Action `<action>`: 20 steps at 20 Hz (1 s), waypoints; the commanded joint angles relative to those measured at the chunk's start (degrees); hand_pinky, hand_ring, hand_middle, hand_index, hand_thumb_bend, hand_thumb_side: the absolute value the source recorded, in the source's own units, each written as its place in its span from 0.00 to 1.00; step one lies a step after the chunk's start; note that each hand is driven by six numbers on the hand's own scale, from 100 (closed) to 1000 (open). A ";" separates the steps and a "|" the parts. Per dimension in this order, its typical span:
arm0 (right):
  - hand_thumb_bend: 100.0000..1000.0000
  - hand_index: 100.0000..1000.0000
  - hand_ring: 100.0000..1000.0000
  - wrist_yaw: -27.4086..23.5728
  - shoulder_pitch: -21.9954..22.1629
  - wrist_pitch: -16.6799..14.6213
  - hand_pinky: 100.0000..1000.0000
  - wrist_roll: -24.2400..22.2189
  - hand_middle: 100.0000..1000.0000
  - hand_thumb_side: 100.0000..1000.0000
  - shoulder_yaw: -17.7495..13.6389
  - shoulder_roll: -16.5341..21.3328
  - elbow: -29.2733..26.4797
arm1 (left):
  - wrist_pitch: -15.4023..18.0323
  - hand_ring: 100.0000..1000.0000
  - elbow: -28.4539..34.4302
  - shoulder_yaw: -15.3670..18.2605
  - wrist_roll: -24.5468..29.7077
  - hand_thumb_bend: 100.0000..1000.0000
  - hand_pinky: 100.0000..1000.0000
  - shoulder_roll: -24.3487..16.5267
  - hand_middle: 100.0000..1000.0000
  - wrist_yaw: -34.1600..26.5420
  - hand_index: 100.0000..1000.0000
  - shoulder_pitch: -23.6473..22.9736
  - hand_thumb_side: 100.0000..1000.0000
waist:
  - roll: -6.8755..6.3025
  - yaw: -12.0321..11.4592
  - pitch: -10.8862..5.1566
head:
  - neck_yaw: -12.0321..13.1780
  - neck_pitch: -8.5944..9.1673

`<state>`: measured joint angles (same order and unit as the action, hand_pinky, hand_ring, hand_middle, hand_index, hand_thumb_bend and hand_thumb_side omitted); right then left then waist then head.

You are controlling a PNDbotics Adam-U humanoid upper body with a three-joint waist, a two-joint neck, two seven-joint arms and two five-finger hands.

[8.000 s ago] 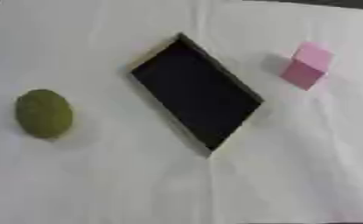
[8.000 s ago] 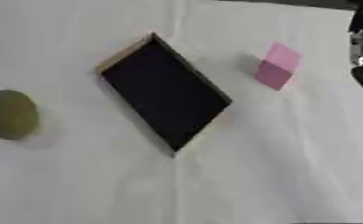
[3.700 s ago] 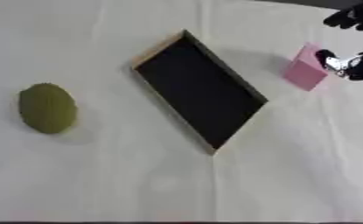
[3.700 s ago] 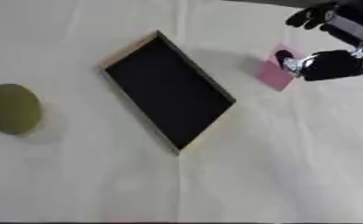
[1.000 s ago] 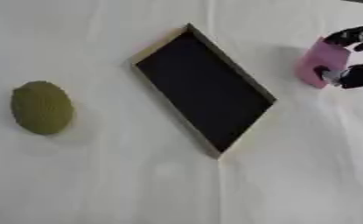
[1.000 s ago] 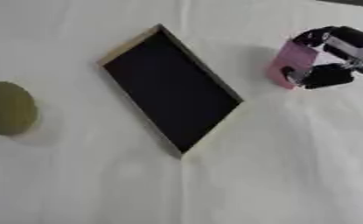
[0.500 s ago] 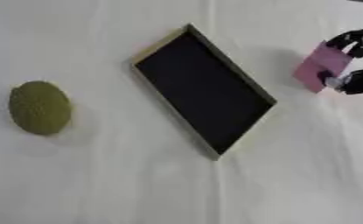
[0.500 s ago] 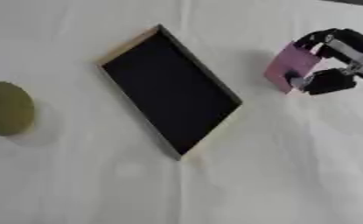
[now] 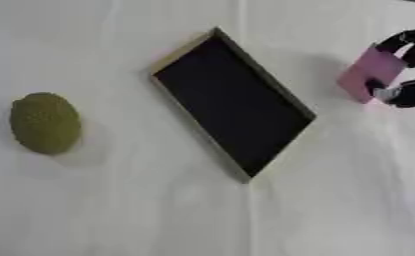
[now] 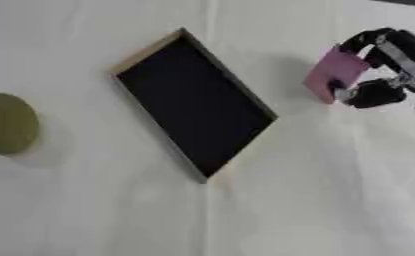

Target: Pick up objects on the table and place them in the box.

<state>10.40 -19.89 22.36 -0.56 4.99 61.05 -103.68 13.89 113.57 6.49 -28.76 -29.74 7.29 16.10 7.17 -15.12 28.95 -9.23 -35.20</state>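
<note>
Lifted and tilted since a second ago, the pink block [image 10: 335,74] now sits pinched in the right hand [image 10: 381,70], right of the box [image 10: 193,102]. On the white worktop [image 9: 114,210], a green ball [image 9: 44,122] lies far left.

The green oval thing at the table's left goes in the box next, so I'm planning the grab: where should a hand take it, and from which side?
Take the green oval across its narrower middle, from above with the free left hand, which is not in view. It lies flat, long axis running roughly left to right, with bare cloth all round. The right hand is busy, curled round the pink block.
</note>
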 commanded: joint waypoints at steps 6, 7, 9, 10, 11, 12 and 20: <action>0.00 0.69 0.33 -3.49 1.09 0.79 0.67 1.42 0.37 0.00 -2.19 2.79 -9.02 | -0.43 0.78 1.02 0.15 0.34 0.00 0.85 -1.09 0.74 0.05 0.83 0.11 0.67 | -0.27 0.30 -2.40 | 0.10 -0.12; 0.00 0.69 0.34 -3.52 1.18 0.72 0.67 1.20 0.38 0.00 -2.33 3.07 -9.98 | -0.45 0.78 1.02 0.14 0.37 0.00 0.85 -1.10 0.74 0.07 0.83 0.09 0.67 | -0.25 0.33 -2.55 | 0.09 -0.19; 0.01 0.70 0.35 -3.20 0.97 -0.79 0.68 0.26 0.39 0.00 -2.22 3.67 -10.70 | -0.50 0.78 1.02 0.11 0.46 0.00 0.85 -1.13 0.74 0.09 0.83 0.03 0.67 | -0.21 0.41 -2.87 | 0.05 -0.41; 0.02 0.70 0.35 -2.87 0.75 -2.12 0.68 -0.47 0.39 0.00 -1.98 4.02 -10.81 | -0.53 0.78 1.02 0.09 0.49 0.00 0.85 -1.16 0.74 0.09 0.83 0.02 0.67 | -0.18 0.46 -3.03 | 0.05 -0.55; 0.03 0.71 0.36 -2.48 0.57 -3.29 0.68 -1.22 0.40 0.00 -1.75 4.30 -10.86 | -0.55 0.78 1.02 0.07 0.52 0.00 0.85 -1.20 0.74 0.08 0.83 0.02 0.66 | -0.17 0.50 -3.17 | 0.07 -0.68; 0.03 0.71 0.36 -2.05 0.28 -4.61 0.68 -2.14 0.40 0.00 -1.31 4.65 -10.89 | -0.55 0.78 1.02 0.02 0.57 0.00 0.85 -1.24 0.74 0.08 0.83 0.05 0.66 | -0.15 0.52 -3.31 | 0.08 -0.82; 0.07 0.72 0.39 0.69 -5.49 -11.93 0.70 -9.89 0.42 0.00 4.55 6.02 -10.91 | -0.45 0.78 1.02 -0.46 1.10 0.00 0.85 -1.37 0.75 -0.17 0.83 0.49 0.66 | 0.09 -0.05 -4.10 | -0.93 -1.28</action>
<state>10.28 -24.64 11.27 -9.37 9.25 64.64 -113.77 13.38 113.57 5.95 -27.94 -29.74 7.22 16.12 7.55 -15.18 26.43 -9.81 -36.24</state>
